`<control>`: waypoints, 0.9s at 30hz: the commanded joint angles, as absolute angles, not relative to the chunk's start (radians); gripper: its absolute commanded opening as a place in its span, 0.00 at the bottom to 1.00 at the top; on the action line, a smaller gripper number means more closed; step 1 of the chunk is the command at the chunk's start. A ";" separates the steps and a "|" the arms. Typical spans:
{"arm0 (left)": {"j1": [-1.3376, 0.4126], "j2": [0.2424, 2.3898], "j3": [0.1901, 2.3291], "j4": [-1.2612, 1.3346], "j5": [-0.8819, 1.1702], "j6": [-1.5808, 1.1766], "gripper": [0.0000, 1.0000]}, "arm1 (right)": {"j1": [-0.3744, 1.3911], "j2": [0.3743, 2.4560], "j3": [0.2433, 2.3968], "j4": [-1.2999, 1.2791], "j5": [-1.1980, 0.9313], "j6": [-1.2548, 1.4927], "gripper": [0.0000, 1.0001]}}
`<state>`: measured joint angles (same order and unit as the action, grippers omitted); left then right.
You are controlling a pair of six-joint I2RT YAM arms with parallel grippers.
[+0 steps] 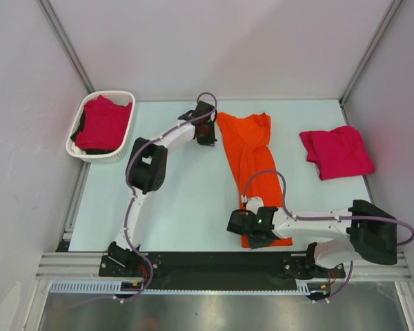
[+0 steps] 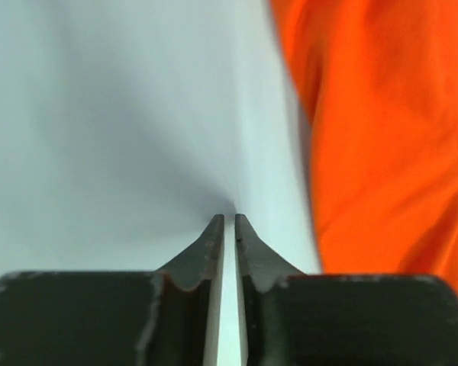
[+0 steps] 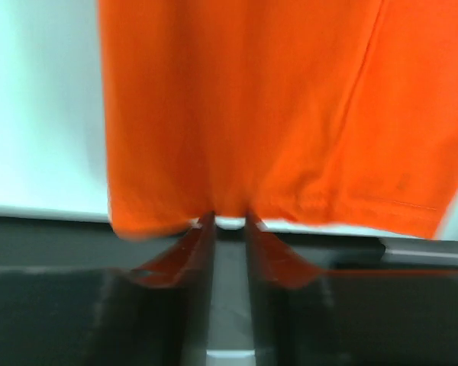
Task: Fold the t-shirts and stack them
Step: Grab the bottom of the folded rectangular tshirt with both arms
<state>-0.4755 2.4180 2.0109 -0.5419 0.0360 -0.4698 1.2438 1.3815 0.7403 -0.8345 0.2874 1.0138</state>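
Note:
A bright orange t-shirt [image 1: 252,155] lies folded into a long strip down the middle of the table, collar end far, hem near. My left gripper [image 1: 208,135] sits low over the table just left of the strip's far end; its jaws [image 2: 230,219] stand a narrow slit apart with only bare table between them, the orange cloth [image 2: 382,137] to their right. My right gripper [image 1: 259,234] is at the near hem [image 3: 275,99]; its jaws [image 3: 229,219] are slightly apart, tips touching the hem's edge, nothing clamped. A folded crimson-pink t-shirt [image 1: 337,152] lies at the far right.
A white lattice basket [image 1: 96,157] at the far left holds another crimson-pink shirt [image 1: 103,124]. The black rail [image 1: 214,262] carrying the arm bases runs along the near table edge, right under the orange hem. White walls close in the table on three sides.

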 commanded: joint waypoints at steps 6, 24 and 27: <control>-0.480 2.077 1.588 -0.388 0.026 -0.446 0.54 | 1.247 0.964 0.853 -0.790 0.558 0.901 1.00; -0.632 1.818 1.161 -0.149 0.249 -0.564 0.56 | 0.431 1.164 0.755 -0.451 0.302 0.489 0.97; -0.632 1.827 1.158 -0.124 0.141 -0.595 0.51 | 0.324 1.134 0.701 -0.405 0.226 0.472 0.96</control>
<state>-0.6331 1.8679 1.1732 -0.2062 0.2089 -0.5358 0.4175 1.1671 0.7483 -0.4755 0.3351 0.5175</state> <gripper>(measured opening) 0.553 0.969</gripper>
